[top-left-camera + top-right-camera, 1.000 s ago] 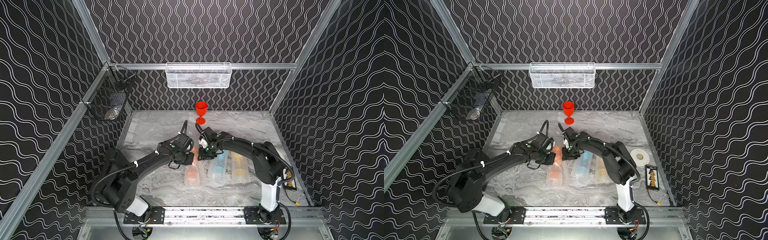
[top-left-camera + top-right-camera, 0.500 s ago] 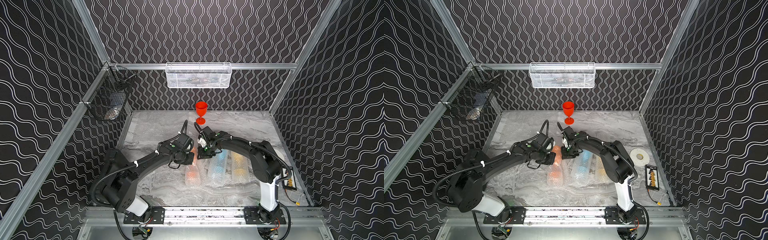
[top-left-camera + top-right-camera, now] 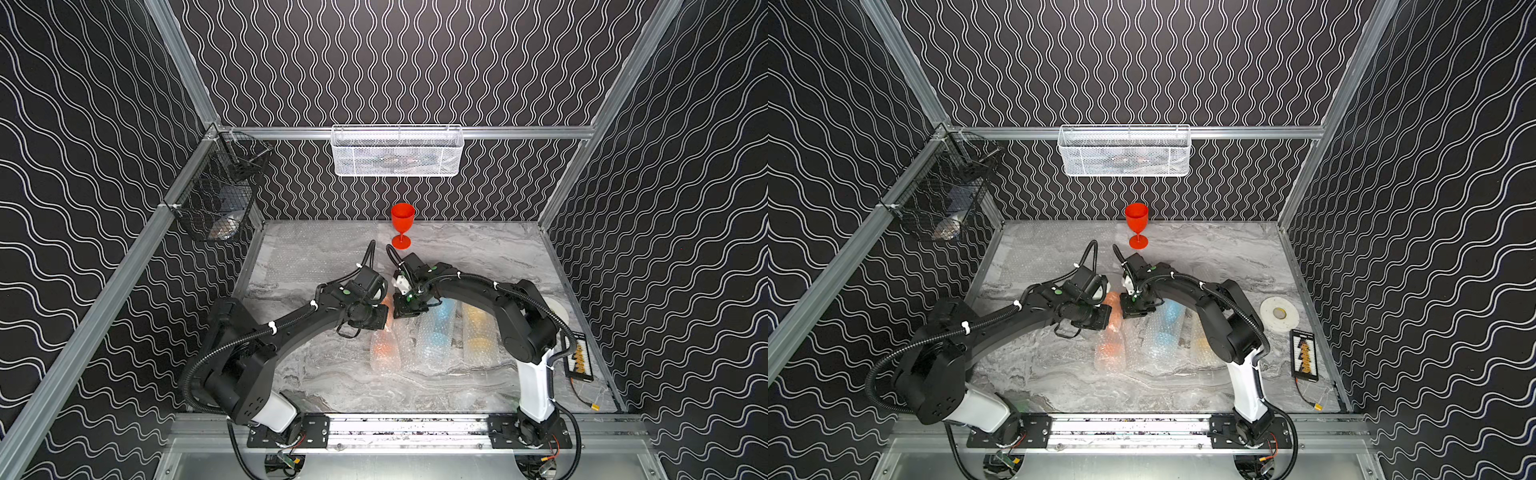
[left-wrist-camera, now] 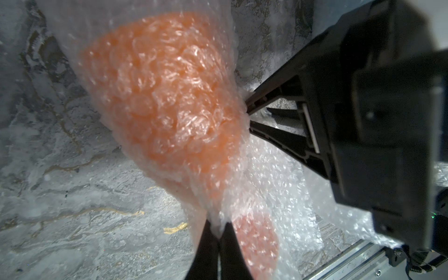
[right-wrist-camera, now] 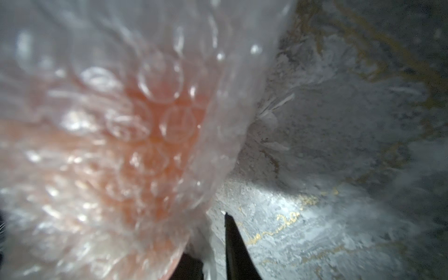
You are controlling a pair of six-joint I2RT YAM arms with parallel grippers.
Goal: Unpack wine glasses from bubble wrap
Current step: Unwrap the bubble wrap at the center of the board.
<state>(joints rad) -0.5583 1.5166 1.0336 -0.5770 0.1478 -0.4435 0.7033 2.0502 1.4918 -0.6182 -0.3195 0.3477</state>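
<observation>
In both top views a bare red wine glass (image 3: 402,226) (image 3: 1136,226) stands upright at the back. Three wrapped wine glasses lie side by side: orange (image 3: 384,345) (image 3: 1111,332), light blue (image 3: 436,332), yellow (image 3: 478,328). My left gripper (image 4: 219,232) (image 3: 384,316) is shut on a fold of the bubble wrap (image 4: 278,169) round the orange glass (image 4: 169,109). My right gripper (image 5: 213,235) (image 4: 247,114) faces it from the other side, jaws closing on that wrap's edge (image 5: 208,252). A flat wrap sheet (image 3: 316,253) lies at the back left.
A white wire basket (image 3: 397,151) hangs on the back wall and a black wire basket (image 3: 220,199) on the left rail. A white tape roll (image 3: 1279,313) and a small black device (image 3: 1305,355) with a cable lie at the table's right edge.
The right gripper's jaws have narrowed onto the wrap at the orange glass. The left gripper has kept its hold, and both arms have barely shifted.
</observation>
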